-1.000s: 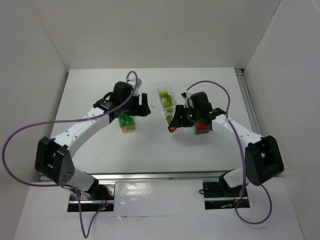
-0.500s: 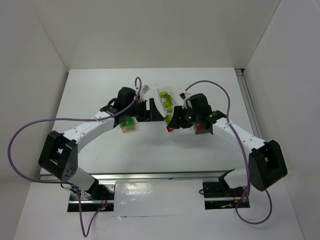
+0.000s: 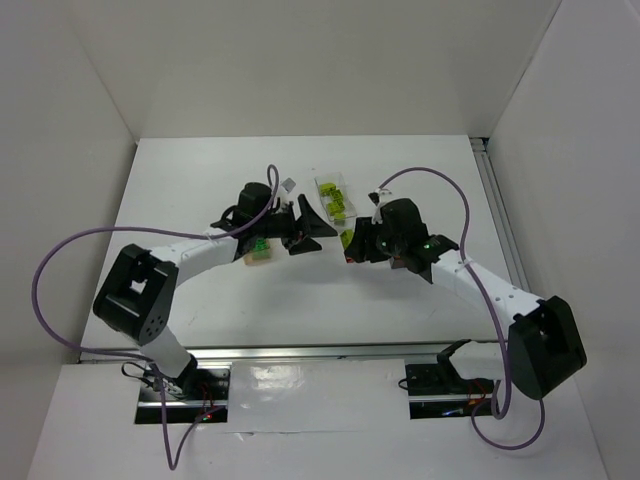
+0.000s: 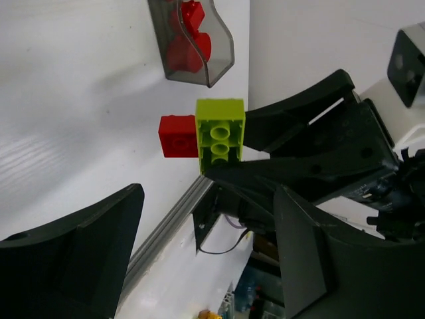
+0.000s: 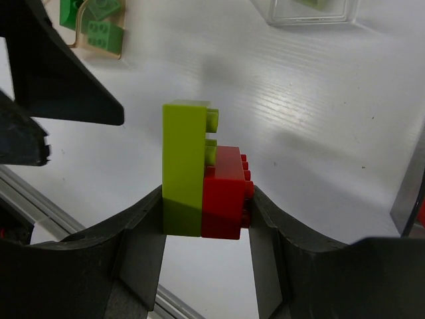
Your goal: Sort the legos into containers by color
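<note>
My right gripper [image 5: 207, 222] is shut on a lime brick [image 5: 182, 166] stuck to a red brick [image 5: 226, 193] and holds the pair above the table. In the top view the pair [image 3: 348, 242] hangs between both grippers. My left gripper [image 3: 308, 226] is open and empty, its jaws wide apart, facing the pair [image 4: 219, 136] from close by. The peach tray [image 3: 257, 256] holds dark green bricks [image 5: 99, 30]. The clear tray [image 3: 335, 197] holds lime bricks. The reddish tray [image 4: 216, 63] holds red bricks; in the top view my right arm mostly hides it.
The three trays stand close together at the table's middle, right around both grippers. The left arm's fingers [image 5: 60, 80] loom at the left of the right wrist view. White walls enclose the table; a metal rail [image 3: 495, 200] runs along its right edge.
My left gripper has swung right, past the peach tray, and now faces the right gripper. My right gripper has barely moved, still holding the lime-and-red pair.
</note>
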`<state>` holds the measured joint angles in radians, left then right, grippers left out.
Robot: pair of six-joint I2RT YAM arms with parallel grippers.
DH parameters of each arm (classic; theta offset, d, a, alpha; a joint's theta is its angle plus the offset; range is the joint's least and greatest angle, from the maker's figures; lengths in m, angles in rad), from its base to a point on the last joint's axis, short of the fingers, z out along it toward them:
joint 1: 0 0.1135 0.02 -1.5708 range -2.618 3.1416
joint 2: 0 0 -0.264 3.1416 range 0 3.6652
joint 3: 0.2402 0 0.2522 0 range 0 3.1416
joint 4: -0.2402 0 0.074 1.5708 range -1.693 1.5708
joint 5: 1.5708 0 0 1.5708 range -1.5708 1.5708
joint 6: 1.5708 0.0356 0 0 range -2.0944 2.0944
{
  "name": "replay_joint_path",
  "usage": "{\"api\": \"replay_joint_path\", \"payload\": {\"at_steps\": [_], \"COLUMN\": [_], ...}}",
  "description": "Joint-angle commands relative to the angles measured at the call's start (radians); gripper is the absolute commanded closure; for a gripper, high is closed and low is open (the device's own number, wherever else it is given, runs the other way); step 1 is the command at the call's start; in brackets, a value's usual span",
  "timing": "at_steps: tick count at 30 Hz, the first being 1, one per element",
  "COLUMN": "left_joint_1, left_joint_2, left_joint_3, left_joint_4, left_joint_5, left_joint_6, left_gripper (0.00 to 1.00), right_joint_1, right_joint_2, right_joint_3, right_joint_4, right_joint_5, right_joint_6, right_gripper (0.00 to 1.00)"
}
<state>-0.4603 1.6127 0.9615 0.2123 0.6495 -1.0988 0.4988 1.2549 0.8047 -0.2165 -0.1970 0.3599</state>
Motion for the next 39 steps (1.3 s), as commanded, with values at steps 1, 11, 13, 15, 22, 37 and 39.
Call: {"api": "replay_joint_path", "payload": {"at_steps": [1,11,13,15,22,37,39], "left_joint_1": [0.006,-0.023,-0.023,-0.023,-0.044,-0.054,-0.054], "left_joint_2": [0.056,0.137,0.138,0.147,0.223,0.205,0.205], "left_joint_3": [0.032,0.158,0.158,0.167,0.235,0.246,0.246], "left_joint_4": [0.121,0.007,0.007,0.007,-0.04,-0.074,-0.07], "left_joint_5": [0.067,0.009,0.009,0.009,0.019,0.022,0.033], "left_joint_6": [-0.088,0.011,0.011,0.033,0.089,0.157,0.157], "left_gripper": [0.14,0.15,0.17,0.2,0.28,0.67,0.76], "right_joint_1": [0.018,0.027,0.037,0.037,0.046,0.046,0.046], "right_joint_2": [-0.022,0.008,0.017,0.017,0.037,0.046,0.046], "right_joint_3": [-0.001,0.019,0.019,0.019,0.037,0.056,0.056], "right_joint_4": [0.077,0.077,0.077,0.077,0.077,0.068,0.068], "right_joint_5": [0.022,-0.028,-0.038,-0.038,-0.038,-0.067,-0.067], "right_joint_6": [-0.012,-0.03,-0.03,-0.03,-0.03,-0.021,-0.021], "right_gripper": [0.74,0.74,0.74,0.74,0.74,0.73,0.73]}}
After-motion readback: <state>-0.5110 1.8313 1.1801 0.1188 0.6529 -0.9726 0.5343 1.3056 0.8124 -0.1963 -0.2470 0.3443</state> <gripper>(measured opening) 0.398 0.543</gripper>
